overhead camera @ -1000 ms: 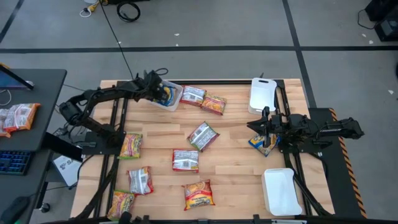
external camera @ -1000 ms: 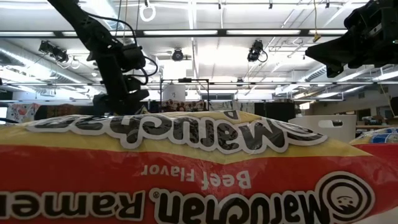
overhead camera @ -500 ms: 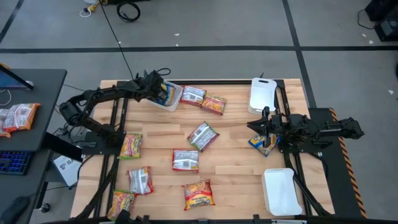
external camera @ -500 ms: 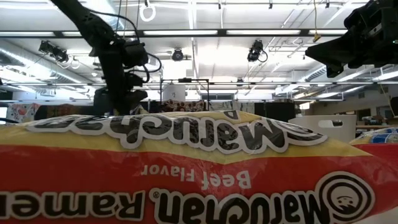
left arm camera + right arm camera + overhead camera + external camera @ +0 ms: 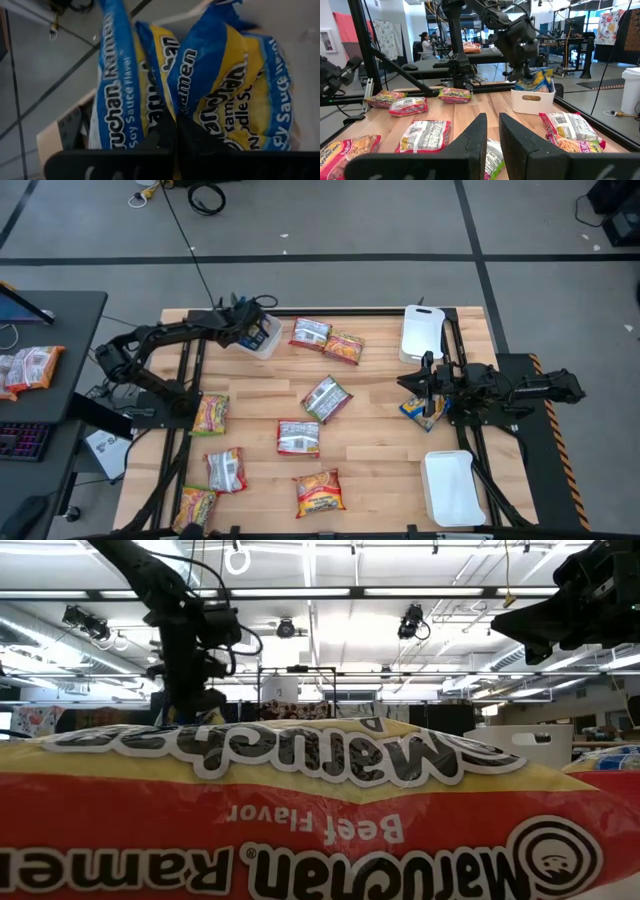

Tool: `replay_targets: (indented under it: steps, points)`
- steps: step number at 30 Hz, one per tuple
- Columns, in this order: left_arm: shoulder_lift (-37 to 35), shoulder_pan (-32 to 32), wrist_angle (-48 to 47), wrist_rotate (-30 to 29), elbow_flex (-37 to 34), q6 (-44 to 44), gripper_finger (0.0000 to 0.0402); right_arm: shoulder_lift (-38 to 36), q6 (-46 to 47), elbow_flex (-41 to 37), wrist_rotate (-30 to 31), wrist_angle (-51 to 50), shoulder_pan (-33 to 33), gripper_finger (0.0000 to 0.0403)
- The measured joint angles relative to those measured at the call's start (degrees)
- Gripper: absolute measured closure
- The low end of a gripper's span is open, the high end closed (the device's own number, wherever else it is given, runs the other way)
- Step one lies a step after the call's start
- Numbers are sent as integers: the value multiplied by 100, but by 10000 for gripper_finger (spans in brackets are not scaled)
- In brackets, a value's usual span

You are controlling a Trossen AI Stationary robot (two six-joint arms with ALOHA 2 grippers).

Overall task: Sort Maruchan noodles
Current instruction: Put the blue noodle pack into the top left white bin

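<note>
My left gripper (image 5: 247, 330) is at the far left, over a white tray (image 5: 266, 352) in which blue-yellow noodle packets (image 5: 235, 85) stand on edge. It is shut among their tops. It also shows in the right wrist view (image 5: 520, 70) above the tray (image 5: 532, 100). My right gripper (image 5: 408, 385) hovers at mid right, open by a narrow gap (image 5: 492, 135) and empty. A blue-yellow packet (image 5: 418, 412) lies flat under its arm. Silver-white (image 5: 326, 398), orange-red (image 5: 320, 492) and yellow-green (image 5: 210, 413) packets lie flat on the wooden table. My left gripper is shut on the top edge of a blue-yellow packet (image 5: 167, 107) standing in the tray. The fingers come from above, slanting down. They hide the place of contact, so one layer or several cannot be told. The packet's lower part stays in the tray.
Two more white trays stand at the far right (image 5: 421, 333) and near right (image 5: 450, 488). An orange-red packet (image 5: 320, 810) fills the low view's foreground. More packets lie at the far middle (image 5: 343, 347) and near left (image 5: 226, 470). A dark desk (image 5: 60, 380) stands left of the table.
My left gripper has gone a little toward the table's left edge and has shut. The white tray with its packets has shifted the same way.
</note>
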Motion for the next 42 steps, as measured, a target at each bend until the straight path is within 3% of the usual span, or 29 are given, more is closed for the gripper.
replay_targets:
  steps: [10, 17, 23, 29, 37, 39, 42]
  points:
    - [-3, 22, 89, -305, -235, -146, 384, 2, -1, 0, 0, 0, 2, 347]
    - [-3, 5, 84, -361, -140, -23, 326, 1, 0, 0, 0, 2, 1, 347]
    - [-3, -201, -597, -366, 368, -28, 277, 1, 0, 1, 0, 0, 2, 347]
    - [-5, -740, -1524, -76, 974, -392, 265, 1, 0, 0, 0, 0, 1, 347]
    - [-42, -1968, -1257, -283, 989, -341, 273, 2, 1, 0, 0, 2, 0, 347]
    - [-119, -2179, -836, -2, 889, 157, 273, 2, -1, 0, 0, 0, 2, 347]
    - [-385, -2330, 13, 1028, 625, 576, 274, 2, 0, 1, 0, 0, 2, 347]
